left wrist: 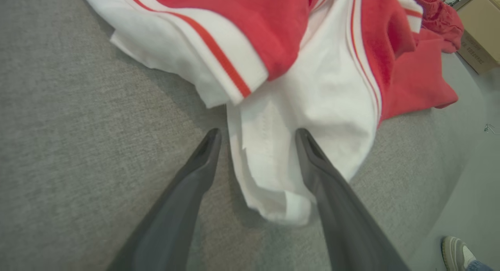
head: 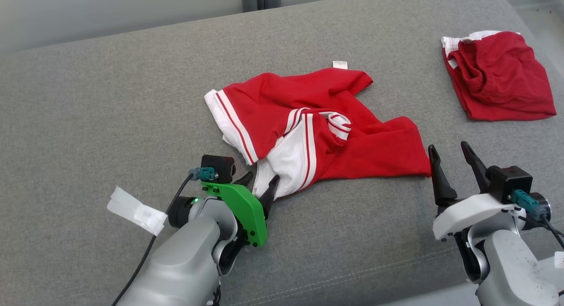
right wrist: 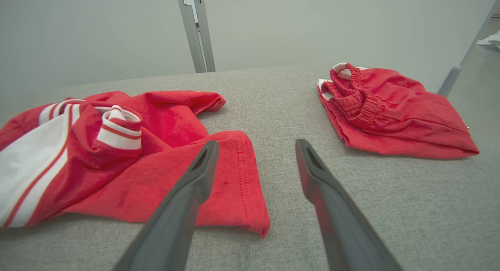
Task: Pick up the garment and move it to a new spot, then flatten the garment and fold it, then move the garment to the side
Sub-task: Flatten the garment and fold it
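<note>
Garment [head: 317,125]: red shirt with white panels and stripes, lying crumpled mid-way across the grey cushion [head: 110,103].
Left gripper [head: 262,178]: at the shirt's near white edge, fingers spread; a white fold lies between them, and one finger seems to rest on the cloth.
Right gripper [head: 448,147]: fingers apart, nothing between them, just beside the red hem corner.
Second red garment [head: 498,76]: bunched at the far right, well apart from the shirt.
Shoe [left wrist: 457,251]: on the floor beside the cushion.

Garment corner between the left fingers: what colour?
Garment corner: plain white, clearest in left wrist view.
</note>
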You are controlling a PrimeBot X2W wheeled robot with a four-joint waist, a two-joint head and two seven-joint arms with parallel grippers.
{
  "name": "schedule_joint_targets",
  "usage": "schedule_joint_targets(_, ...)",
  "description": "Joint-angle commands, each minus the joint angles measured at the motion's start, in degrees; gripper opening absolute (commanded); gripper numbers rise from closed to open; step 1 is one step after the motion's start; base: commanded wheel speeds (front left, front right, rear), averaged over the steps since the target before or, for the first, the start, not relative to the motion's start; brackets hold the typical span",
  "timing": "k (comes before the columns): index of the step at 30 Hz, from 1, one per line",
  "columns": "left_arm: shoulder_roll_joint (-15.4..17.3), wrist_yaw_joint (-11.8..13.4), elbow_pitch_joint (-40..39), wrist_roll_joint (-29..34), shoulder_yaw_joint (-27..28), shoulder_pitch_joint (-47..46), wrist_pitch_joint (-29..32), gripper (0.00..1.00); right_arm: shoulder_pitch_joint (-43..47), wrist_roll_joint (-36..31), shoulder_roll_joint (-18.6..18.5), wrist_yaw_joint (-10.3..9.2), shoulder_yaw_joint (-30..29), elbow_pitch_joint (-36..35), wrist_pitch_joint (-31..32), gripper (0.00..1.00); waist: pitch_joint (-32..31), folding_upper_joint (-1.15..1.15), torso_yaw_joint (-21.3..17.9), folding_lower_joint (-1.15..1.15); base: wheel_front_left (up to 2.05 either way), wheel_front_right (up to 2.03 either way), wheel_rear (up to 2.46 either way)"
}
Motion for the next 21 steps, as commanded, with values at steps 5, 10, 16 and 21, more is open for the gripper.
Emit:
schedule_joint_targets(5,-0.13,-0.81,-2.2,-1.31,-0.47,1.74,-0.29,0.29,1.13,-0.06,-0.23,-0.08,-0.49,-0.3,-0.03,1.0,-0.46,0.0,0.58,0.0,0.0,0.0,0.0)
schedule_joint_targets(10,-0.22,-0.49,-3.24,-1.28,-0.55,1.87,-1.72,0.0,1.1,-0.21,0.2,-0.08,-0.57,-0.55,-0.03,1.0,-0.62,0.0,0.92,0.0,0.0,0.0,0.0)
schedule_joint_targets(16,-0.31,-0.38,-4.94,-1.94,-0.73,2.49,-2.08,0.0,1.28,-0.11,0.03,-0.08,-0.91,-0.5,-0.03,1.0,-0.77,0.0,1.41,0.0,0.0,0.0,0.0)
schedule_joint_targets(21,0.01,1.61,-6.69,-1.13,1.36,1.33,-6.88,0.0,1.15,-0.18,-0.24,-0.08,-1.31,-0.61,-0.03,1.0,-0.88,0.0,2.0,0.0,0.0,0.0,0.0)
